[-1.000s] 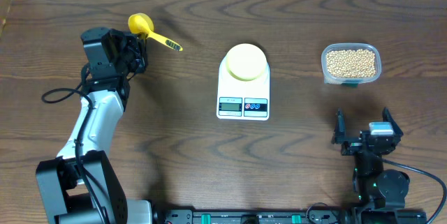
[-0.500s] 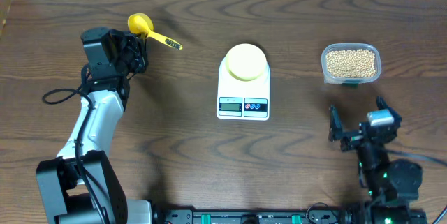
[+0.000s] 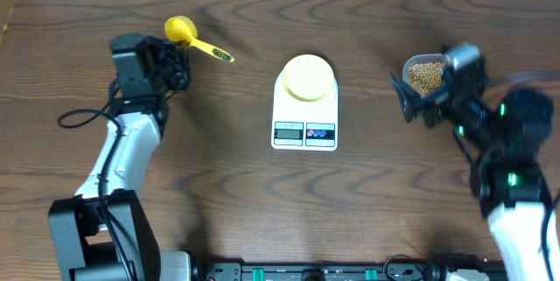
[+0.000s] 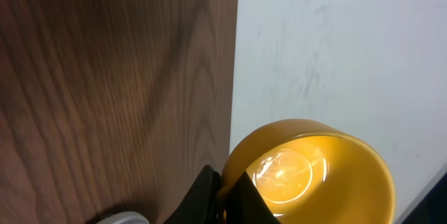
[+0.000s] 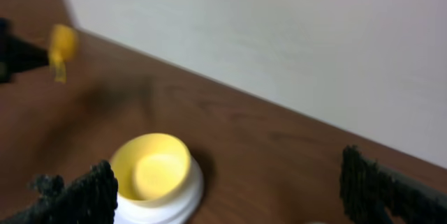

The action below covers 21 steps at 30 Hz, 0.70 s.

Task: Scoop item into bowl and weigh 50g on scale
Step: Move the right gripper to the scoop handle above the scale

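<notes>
The left gripper (image 3: 178, 47) is pinching the yellow scoop (image 3: 181, 28), its handle pointing right. The pale bowl (image 3: 306, 77) is sitting empty on the white scale (image 3: 304, 134). The little tan beans (image 3: 425, 74) are lying far right in a clear tub (image 3: 409, 64), where the right gripper (image 3: 418, 104) is hanging, spread wide, much nearer.

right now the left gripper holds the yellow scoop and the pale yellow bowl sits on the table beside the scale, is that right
Not quite. The bowl is not on the table beside the scale; it sits on top of the scale, as the overhead view shows. The left gripper does hold the yellow scoop.
</notes>
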{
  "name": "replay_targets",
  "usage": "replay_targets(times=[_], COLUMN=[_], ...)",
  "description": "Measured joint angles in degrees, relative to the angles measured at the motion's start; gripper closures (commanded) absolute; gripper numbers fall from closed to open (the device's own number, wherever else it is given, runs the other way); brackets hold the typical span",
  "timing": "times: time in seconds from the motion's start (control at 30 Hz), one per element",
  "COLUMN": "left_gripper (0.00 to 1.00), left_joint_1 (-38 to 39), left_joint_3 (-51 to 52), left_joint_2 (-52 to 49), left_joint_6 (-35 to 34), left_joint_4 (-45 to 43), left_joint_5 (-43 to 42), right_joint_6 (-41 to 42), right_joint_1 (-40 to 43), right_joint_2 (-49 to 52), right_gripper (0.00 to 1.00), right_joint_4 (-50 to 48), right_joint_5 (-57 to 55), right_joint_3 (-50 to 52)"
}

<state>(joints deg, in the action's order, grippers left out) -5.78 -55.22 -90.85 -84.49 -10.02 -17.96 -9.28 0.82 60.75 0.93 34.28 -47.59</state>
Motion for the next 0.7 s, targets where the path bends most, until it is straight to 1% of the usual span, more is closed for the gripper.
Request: replay_targets(times=[0.13,0.3,0.37,0.47,0.6,0.7], left_gripper=[0.92,0.92,0.92,0.92,0.92,0.92], left_joint_1=[3.26,6.58,7.74,9.14,11.76,14.56], left_joint_3=[-0.02,0.0,0.0,0.0,0.0,0.0], left_joint_2=[0.0,0.0,0.0,-0.02,0.0,0.0], left_joint_6=[-2.56,-9.33,-12.59,-15.69,-17.79,-18.56], left_joint_4=[-0.09,-0.98,-1.9,-4.28,-6.8,-6.97], left_joint_5=[4.07,8.31,9.51,10.43,11.1,11.28], right_joint_6=[0.61,2.84,4.42,6.21,7.26,8.59], right_joint_1=[-0.13,-1.33,-2.36,-3.65,-4.35,-4.39], right_joint_2=[11.15,19.89,22.16,24.33,24.72,24.72], right_gripper=[0.01,0.01,0.01,0.01,0.01,0.01], right_joint_4=[1.95,0.9,-1.6,-4.39,-4.17,-2.56], right_joint_5=[8.46,16.06,18.01,20.13,21.46,22.75], right_joint_3=[-9.68,-16.35,-17.03,-17.29,-17.29,-17.38])
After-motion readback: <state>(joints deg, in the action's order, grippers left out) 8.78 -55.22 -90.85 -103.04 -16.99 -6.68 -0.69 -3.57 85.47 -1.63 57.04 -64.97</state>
